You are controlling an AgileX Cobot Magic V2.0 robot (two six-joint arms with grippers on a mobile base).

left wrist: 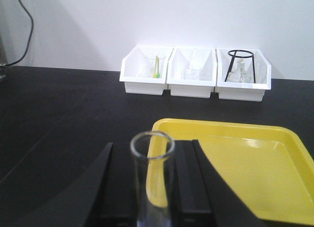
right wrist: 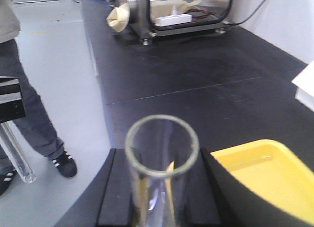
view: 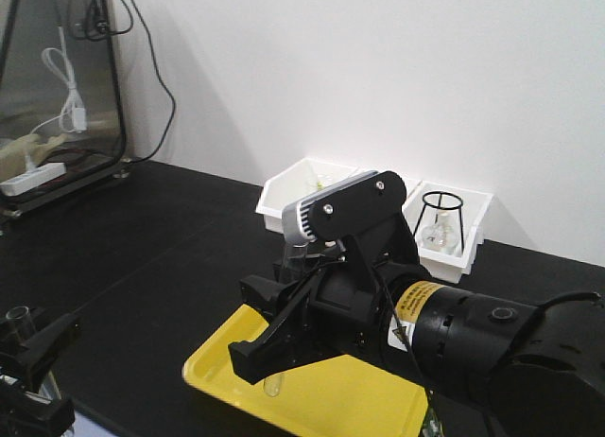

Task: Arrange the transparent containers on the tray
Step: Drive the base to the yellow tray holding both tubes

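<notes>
Test tubes (right wrist: 162, 153) held by left hand (left wrist: 151, 187), right hand (right wrist: 159, 192); bins (left wrist: 192, 84) behind tray (left wrist: 245, 173).

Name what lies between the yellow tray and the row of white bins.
Nothing: only bare black tabletop separates the tray from the white bins, seen in the left wrist view.

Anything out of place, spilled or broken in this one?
Nothing spilled or broken. The left end effector grips an intact test tube; the right end effector grips a second tube. The only oddity is a person standing on the floor close beside the table.
</notes>
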